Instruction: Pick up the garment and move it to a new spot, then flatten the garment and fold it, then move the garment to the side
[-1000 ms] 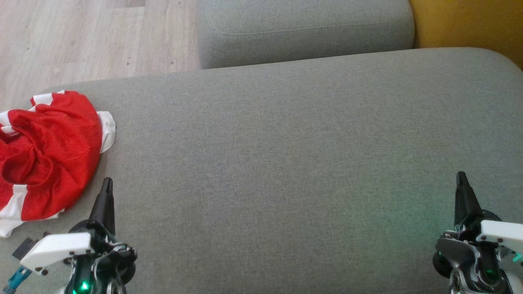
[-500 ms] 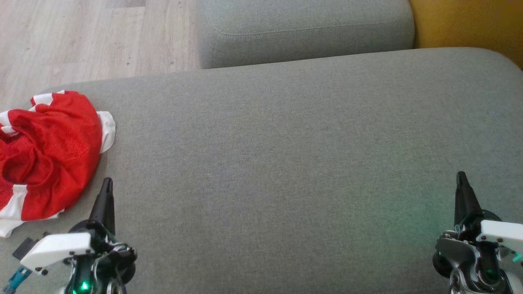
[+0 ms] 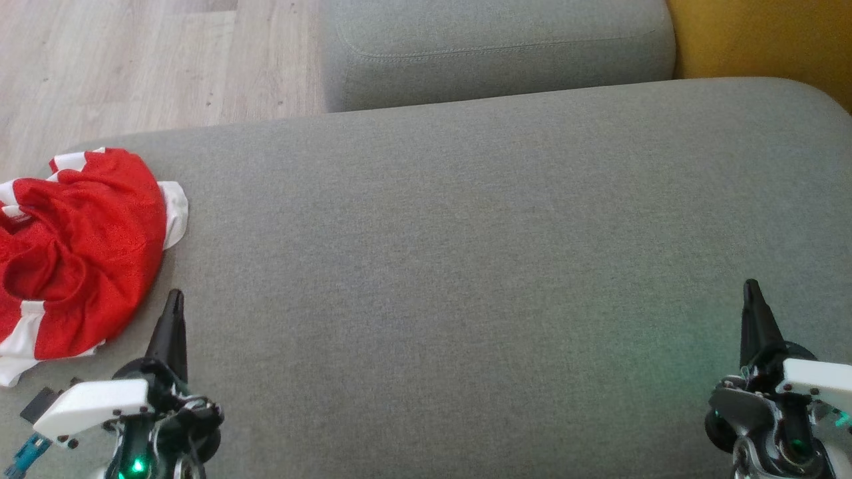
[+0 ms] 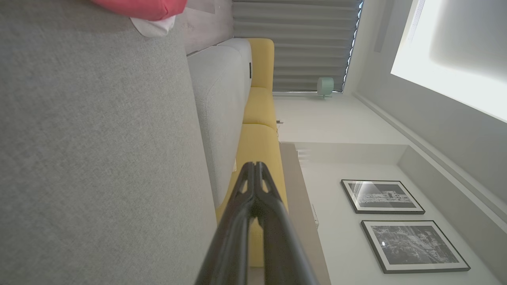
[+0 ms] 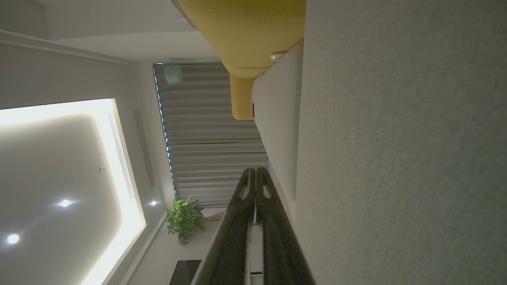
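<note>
So the red-and-white garment (image 3: 80,253) sits in a crumpled heap at the left end of the big grey cushion (image 3: 466,233), partly cut off by the head view's edge. The left gripper (image 3: 174,298) is at the cushion's near left corner, just beside the heap but not touching it, fingers pressed together on nothing. The right gripper (image 3: 752,289) is at the cushion's near right corner, well apart from the garment, also pinched closed and empty. Plain grey fabric runs across the cushion's middle between them. Past its far edge there's a smaller grey cushion (image 3: 492,46), a yellow one (image 3: 759,40) off the far right corner, and wood floor (image 3: 133,60) off the far left.
</note>
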Robot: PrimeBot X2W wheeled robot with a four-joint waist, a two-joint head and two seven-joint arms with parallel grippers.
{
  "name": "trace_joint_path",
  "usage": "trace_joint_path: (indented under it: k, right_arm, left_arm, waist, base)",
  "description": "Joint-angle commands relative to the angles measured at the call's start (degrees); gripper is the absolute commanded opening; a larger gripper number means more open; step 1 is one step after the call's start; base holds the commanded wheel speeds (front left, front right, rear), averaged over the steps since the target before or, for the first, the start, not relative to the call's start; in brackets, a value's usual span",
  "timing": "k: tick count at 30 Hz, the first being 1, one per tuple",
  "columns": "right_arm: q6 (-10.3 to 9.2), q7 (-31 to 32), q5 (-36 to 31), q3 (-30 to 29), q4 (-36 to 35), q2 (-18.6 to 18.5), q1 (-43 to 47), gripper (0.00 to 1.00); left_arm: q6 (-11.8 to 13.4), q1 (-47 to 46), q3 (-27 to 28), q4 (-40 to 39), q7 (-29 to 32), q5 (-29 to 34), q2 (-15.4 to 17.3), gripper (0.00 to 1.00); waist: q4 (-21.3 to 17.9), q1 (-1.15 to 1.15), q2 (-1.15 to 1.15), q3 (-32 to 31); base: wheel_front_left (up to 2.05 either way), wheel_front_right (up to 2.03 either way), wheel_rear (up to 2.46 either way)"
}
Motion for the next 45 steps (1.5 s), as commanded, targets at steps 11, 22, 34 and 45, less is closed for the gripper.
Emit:
trace_joint_path:
  k: [11, 22, 34, 45]
  right_arm:
    - [0.00, 0.0, 0.0, 0.1, 1.2, 0.1, 0.5, 1.00]
    - [0.01, -1.8, -3.1, 2.6, 2.0, 0.0, 0.7, 1.00]
    - [0.02, -3.8, -16.0, 5.3, 1.3, 0.1, 0.9, 1.00]
    - [0.03, -5.5, -24.3, 8.3, -0.5, 0.1, 1.2, 1.00]
  left_arm:
    - [0.0, 0.5, -0.2, 1.2, -0.1, 0.0, -0.1, 1.00]
    - [0.1, 1.6, -0.2, 1.0, -1.8, 3.5, -0.2, 1.00]
    - [1.2, 2.6, -1.9, -2.8, -3.8, 16.4, -0.1, 1.00]
    - [2.6, 3.7, -4.1, -4.4, -5.5, 24.2, 0.1, 1.00]
  waist:
    - [0.0, 0.00, 0.00, 0.0]
    - [-0.2, 0.00, 0.00, -0.3]
    - [-0.5, 0.00, 0.00, -0.8]
    - [-1.0, 0.00, 0.00, -1.3]
  base:
    - [0.00, 0.00, 0.00]
    - [0.00, 0.00, 0.00]
    - [0.00, 0.00, 0.00]
    - [0.00, 0.00, 0.00]
